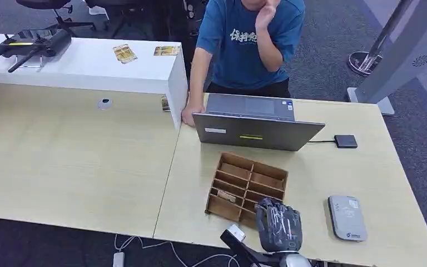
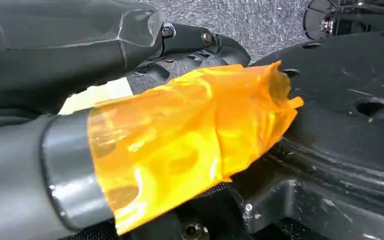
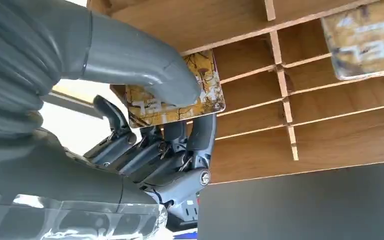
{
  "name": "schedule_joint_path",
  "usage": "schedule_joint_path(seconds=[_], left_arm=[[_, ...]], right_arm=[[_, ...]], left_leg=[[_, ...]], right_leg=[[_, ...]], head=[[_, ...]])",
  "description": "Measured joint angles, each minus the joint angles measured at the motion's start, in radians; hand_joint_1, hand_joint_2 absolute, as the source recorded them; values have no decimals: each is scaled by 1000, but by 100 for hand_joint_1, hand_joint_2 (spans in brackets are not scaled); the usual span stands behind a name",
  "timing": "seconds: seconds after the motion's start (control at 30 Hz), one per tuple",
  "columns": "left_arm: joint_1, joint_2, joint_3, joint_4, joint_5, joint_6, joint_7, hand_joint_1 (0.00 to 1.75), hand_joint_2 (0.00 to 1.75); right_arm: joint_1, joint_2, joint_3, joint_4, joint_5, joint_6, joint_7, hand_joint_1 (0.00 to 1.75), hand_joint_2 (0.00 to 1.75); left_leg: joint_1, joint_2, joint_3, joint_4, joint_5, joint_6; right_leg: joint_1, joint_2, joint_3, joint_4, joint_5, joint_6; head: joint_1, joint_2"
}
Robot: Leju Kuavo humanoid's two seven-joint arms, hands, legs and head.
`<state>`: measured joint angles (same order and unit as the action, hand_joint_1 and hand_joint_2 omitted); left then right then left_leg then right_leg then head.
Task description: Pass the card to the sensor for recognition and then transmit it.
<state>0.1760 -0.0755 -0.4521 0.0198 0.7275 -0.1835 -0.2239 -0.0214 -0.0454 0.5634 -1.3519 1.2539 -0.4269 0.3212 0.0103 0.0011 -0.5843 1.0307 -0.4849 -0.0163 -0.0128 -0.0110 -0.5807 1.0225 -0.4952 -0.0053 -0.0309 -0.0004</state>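
Pinching a card (image 3: 172, 97) betw. thumb and dark fingers (image 3: 200, 135), the right hand (image 1: 278, 224) hovered over the near edge of the wooden slotted box (image 1: 247, 186) on the table (image 1: 89, 167). Thumb pressed on the card's face, fingers curled under it. Another card (image 3: 365, 42) sat in a box slot. Sensor (image 1: 347, 217) lay on the table just right of the hand, apart from it. Left hand (image 2: 170, 140): thumb wrapped in orange film, finger state couldn't be told. A person (image 1: 244, 44) stood behind the laptop (image 1: 256, 130).
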Motion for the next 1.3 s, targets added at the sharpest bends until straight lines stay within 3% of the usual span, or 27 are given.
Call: schedule_joint_path(seconds=[0.2, 0.47, 0.57, 0.63, 0.97, 1.03, 1.3], left_arm=[[0, 0, -1, 0, 3, 0, 0, 0, 0], [1, -1, -6, 0, 5, 3, -10, 0, 0], [1, -2, -14, 0, 5, 4, -14, 0, 0], [1, -2, -21, 0, 5, 5, -17, 0, 0], [1, -1, -36, 0, 2, 10, -22, 0, 0], [1, -2, -39, 0, 3, 14, -27, 0, 0], [2, -3, -47, 0, 12, 25, -31, 0, 0]], right_arm=[[1, 0, 1, 0, 1, -14, -3, 175, 175], [33, 5, -5, -45, 46, -227, -79, 175, 175], [62, 29, -37, -106, 60, -262, -165, 175, 175], [82, 57, -74, -158, 60, -263, -258, 175, 175], [164, 270, -356, -389, -110, -269, -717, 175, 175], [180, 291, -418, -426, -165, -271, -753, 175, 175], [218, 317, -595, -511, -309, -272, -771, 175, 175]], left_leg=[[0, 0, 0, 0, 0, 0], [0, 0, 0, 0, 0, 0], [0, 0, 0, 0, 0, 0], [0, 0, 0, 0, 0, 0], [0, 0, 0, 0, 0, 0], [0, -1, 0, 0, 0, 0], [-1, -1, 0, 0, 0, 0]], right_leg=[[0, 0, 0, 0, 0, 0], [0, 0, 0, 0, 0, 0], [0, 0, 0, 0, 0, 0], [0, 0, 0, 0, 0, 0], [0, 0, 0, 0, 0, 0], [0, -1, 1, 0, 0, 0], [-1, -1, 1, 0, 0, 0]], head=[[0, 0], [0, 0], [0, 0], [0, 0], [0, 0], [0, 0], [0, 0]])
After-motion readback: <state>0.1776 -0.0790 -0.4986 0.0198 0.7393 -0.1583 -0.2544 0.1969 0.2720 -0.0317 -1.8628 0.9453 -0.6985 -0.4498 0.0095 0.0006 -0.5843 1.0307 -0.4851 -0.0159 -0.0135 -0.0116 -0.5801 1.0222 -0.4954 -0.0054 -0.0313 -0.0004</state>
